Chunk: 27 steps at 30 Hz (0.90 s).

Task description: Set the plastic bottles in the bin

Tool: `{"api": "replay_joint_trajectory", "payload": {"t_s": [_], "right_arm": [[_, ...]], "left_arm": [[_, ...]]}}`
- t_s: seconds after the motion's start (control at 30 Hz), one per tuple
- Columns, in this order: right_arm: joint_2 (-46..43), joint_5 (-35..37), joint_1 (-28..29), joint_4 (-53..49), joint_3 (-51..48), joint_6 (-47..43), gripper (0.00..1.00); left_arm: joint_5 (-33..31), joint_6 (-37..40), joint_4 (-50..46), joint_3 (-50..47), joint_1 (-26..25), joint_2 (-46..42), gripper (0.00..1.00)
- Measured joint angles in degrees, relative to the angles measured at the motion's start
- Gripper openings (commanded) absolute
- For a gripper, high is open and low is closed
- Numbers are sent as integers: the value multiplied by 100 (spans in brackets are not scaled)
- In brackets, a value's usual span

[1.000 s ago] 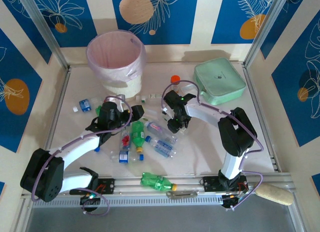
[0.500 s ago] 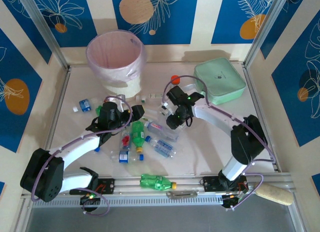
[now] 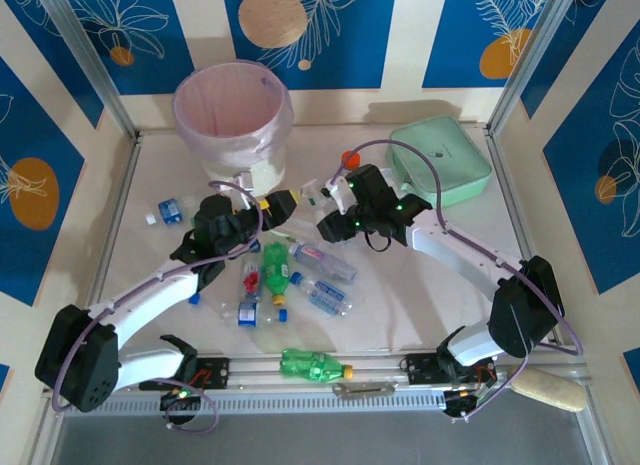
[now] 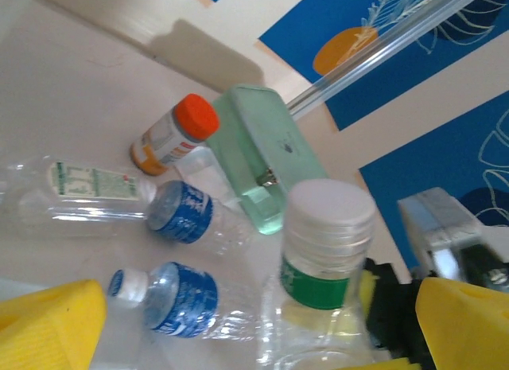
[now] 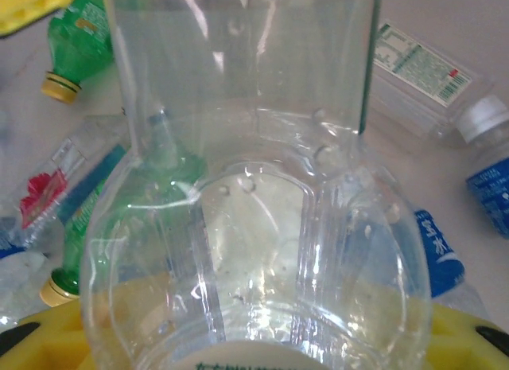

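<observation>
My right gripper (image 3: 330, 223) (image 5: 254, 356) is shut on a clear plastic bottle (image 5: 254, 227) with a white cap and a green label (image 4: 326, 259), holding it off the table. My left gripper (image 3: 280, 207) (image 4: 254, 342) is open, and its yellow fingers (image 4: 48, 326) stand wide just short of that bottle's neck. The bin (image 3: 232, 115), white with a pink liner, is at the far left, just beyond both grippers. Several more bottles lie on the table: green ones (image 3: 275, 270), blue-labelled clear ones (image 3: 325, 295) (image 4: 187, 294), and one green (image 3: 315, 365) on the front rail.
A mint-green case (image 3: 440, 160) (image 4: 254, 147) lies at the far right. A short orange bottle with a red cap (image 3: 348, 160) (image 4: 171, 135) stands beside it. A small blue-labelled bottle (image 3: 170, 210) lies at the left. Metal frame posts border the table.
My right gripper has lifted the clear bottle and carried it left and farther back, up to the left gripper. The left gripper has shifted slightly toward it and stayed open.
</observation>
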Motion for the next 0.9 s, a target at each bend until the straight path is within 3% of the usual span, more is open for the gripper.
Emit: {"api": "replay_joint_trajectory", "payload": {"t_s": [0.17,0.37,0.47,0.6,0.9], "right_arm": [[15,-52,238,402,-7,125,42],[114,-122,407,507,-7,190,42],[146,-92,402,511,-4,238,42],[149,-87,415,516,-4,273,42],[153,-111,457,522,-4,273,42]], "left_arm": [[55,-118,295,133,-125,238,99],[186,-201,518,245,-190,636,90],[216,-175,511,348,-201,737,80],[289,-72,527,428,-236,789,59],[280,173,505,450,-282,857,36]]}}
